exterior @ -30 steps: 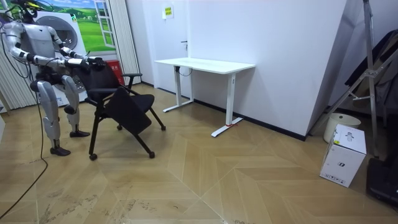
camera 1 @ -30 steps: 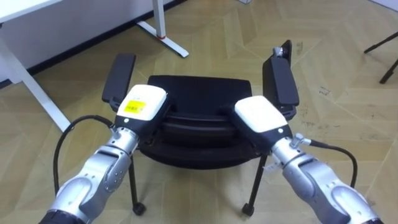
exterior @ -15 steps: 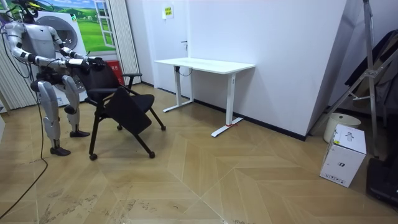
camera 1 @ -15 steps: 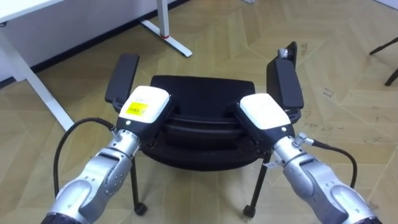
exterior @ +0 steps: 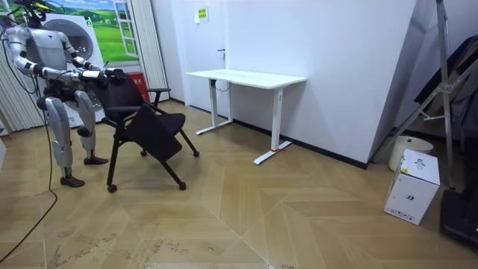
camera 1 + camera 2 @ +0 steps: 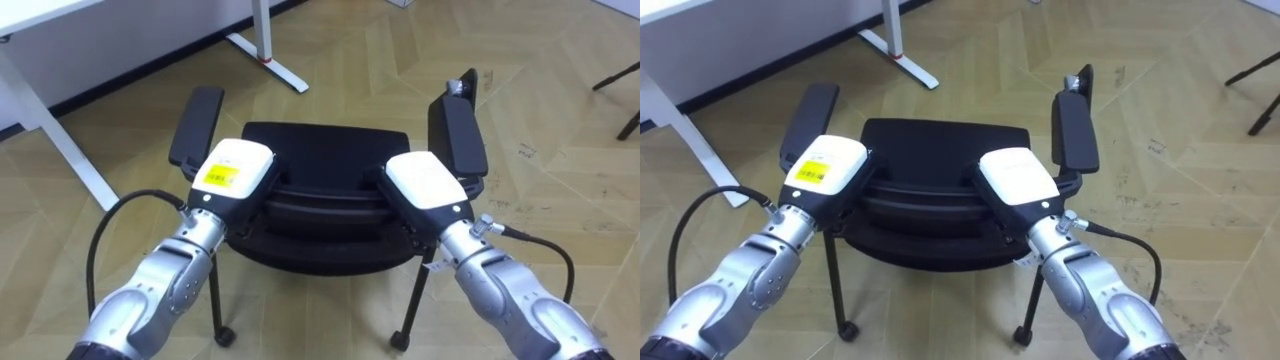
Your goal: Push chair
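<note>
The black chair (image 6: 325,145) stands on the wooden floor (image 6: 540,100) directly in front of the robot, with its backrest nearest the robot and its seat facing away. Its two padded armrests, the left armrest (image 6: 196,125) and the right armrest (image 6: 457,135), flank the seat, and small castors show under the near legs.

Both hands rest on the top edge of the backrest. The left hand (image 6: 232,172) lies on the backrest's left part and the right hand (image 6: 425,182) on its right part, each showing its white back upward. The forearms reach in from the lower corners and angle toward each other. The fingers point forward and down over the dark backrest and are hidden against it, so I cannot tell whether they curl round the edge or lie flat.

In the room view the robot stands upright at the room view's left, behind the chair, with both arms stretched forward at chest height. A white desk (image 5: 246,77) stands against the wall beyond the chair, well apart from it.
</note>
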### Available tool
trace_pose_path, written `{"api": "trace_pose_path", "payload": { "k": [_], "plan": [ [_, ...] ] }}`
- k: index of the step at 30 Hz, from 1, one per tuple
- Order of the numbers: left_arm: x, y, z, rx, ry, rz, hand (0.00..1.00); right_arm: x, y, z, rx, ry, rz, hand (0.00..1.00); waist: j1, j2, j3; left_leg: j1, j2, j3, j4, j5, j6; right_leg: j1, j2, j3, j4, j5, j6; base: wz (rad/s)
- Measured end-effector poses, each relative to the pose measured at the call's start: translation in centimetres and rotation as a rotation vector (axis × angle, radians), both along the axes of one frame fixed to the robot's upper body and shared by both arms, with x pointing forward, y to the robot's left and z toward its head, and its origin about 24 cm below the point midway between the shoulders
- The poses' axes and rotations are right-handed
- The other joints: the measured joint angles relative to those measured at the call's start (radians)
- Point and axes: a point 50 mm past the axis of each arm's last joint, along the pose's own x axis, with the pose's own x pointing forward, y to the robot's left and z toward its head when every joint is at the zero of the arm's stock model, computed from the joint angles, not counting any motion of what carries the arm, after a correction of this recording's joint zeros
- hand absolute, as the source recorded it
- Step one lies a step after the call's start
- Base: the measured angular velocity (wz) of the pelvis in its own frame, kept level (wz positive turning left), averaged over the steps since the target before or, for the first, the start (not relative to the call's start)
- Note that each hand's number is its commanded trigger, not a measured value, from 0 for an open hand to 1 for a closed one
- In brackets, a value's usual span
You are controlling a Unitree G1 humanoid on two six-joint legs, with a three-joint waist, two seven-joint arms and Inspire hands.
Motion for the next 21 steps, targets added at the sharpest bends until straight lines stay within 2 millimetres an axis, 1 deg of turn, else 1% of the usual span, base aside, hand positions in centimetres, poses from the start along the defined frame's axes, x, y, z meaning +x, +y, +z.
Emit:
{"api": "trace_pose_path", "payload": {
  "k": [10,16,17,19,20,21],
  "plan": [
    [0.0,0.0,0.0,-0.001,0.001,0.000,1.00,0.0,-0.1,-0.1,0.000,-0.003,0.002,1.00,0.000,0.000,0.0002,0.001,0.000,0.000,0.000,0.000,0.000,0.001,0.000,0.000,0.000,0.000,0.000,0.00],
    [-0.2,0.1,-0.5,-0.001,0.013,0.008,1.00,-0.2,0.0,-0.6,0.001,0.004,0.002,1.00,-0.011,-0.001,0.0023,0.018,0.001,0.000,0.005,0.000,0.000,0.024,0.000,-0.007,0.003,0.000,0.000,0.03],
    [-0.2,0.1,-0.8,-0.003,0.014,0.010,1.00,-0.2,0.0,-0.8,0.000,0.006,0.000,1.00,-0.018,0.000,0.0031,0.023,0.002,-0.001,0.008,0.000,0.000,0.032,0.000,-0.012,0.004,-0.001,-0.001,0.12],
    [-0.3,0.1,-1.0,-0.002,0.021,0.012,1.00,-0.3,0.0,-1.1,0.001,0.012,0.002,1.00,-0.020,-0.001,0.0049,0.024,0.003,-0.002,0.024,0.000,0.000,0.040,-0.002,-0.024,0.015,-0.009,-0.010,0.09],
    [-0.3,0.2,-1.1,-0.002,0.023,0.014,1.00,-0.3,0.2,-1.1,0.000,0.011,0.003,1.00,-0.018,-0.005,0.0086,0.012,0.004,-0.002,0.059,-0.001,-0.001,0.032,-0.007,-0.035,0.044,-0.022,-0.021,0.00],
    [-0.4,0.3,-1.3,-0.001,0.033,0.014,1.00,-0.4,0.2,-1.3,0.002,0.017,0.001,1.00,-0.013,-0.006,0.0120,-0.003,0.010,-0.003,0.108,-0.004,-0.006,0.027,-0.008,-0.039,0.071,-0.031,-0.032,0.00]
  ]
}}
